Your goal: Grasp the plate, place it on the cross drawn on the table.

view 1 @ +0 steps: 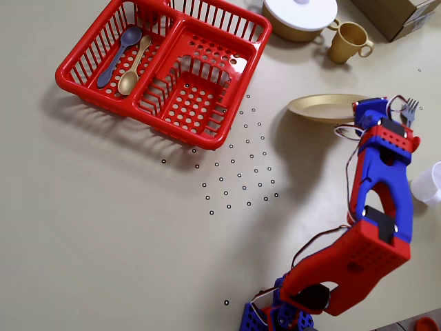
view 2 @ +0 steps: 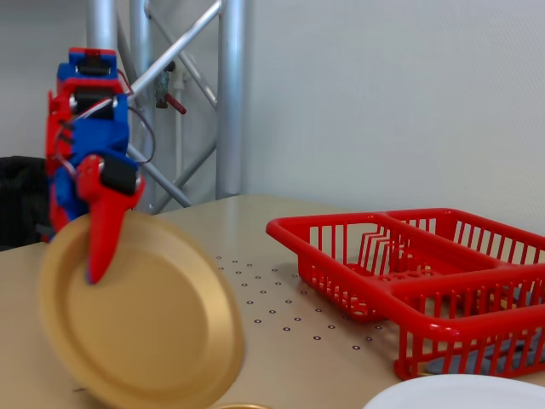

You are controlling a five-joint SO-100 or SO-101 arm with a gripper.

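The mustard-tan plate (view 1: 322, 107) hangs tilted above the table at the right in the overhead view, seen almost edge-on. My gripper (view 1: 363, 114) is shut on its right rim. The fixed view shows the plate (view 2: 145, 328) large and blurred at lower left, face toward the camera, and the gripper (view 2: 94, 268) clamps its upper left rim with a red finger (view 2: 104, 230) over the face. A tiny grey mark that looks like the cross (view 1: 419, 69) lies on the table right of the plate and farther back. In the fixed view the plate hides the cross.
A red basket (view 1: 89, 86) holding two spoons stands at upper left. A white-lidded pot (view 1: 298, 14), a tan cup (view 1: 348, 41) and a cardboard box (view 1: 400, 14) line the top edge. A fork (view 1: 411, 106) and a white cup (view 1: 431, 183) lie beside the arm. Black dots (view 1: 238, 172) mark the table's middle.
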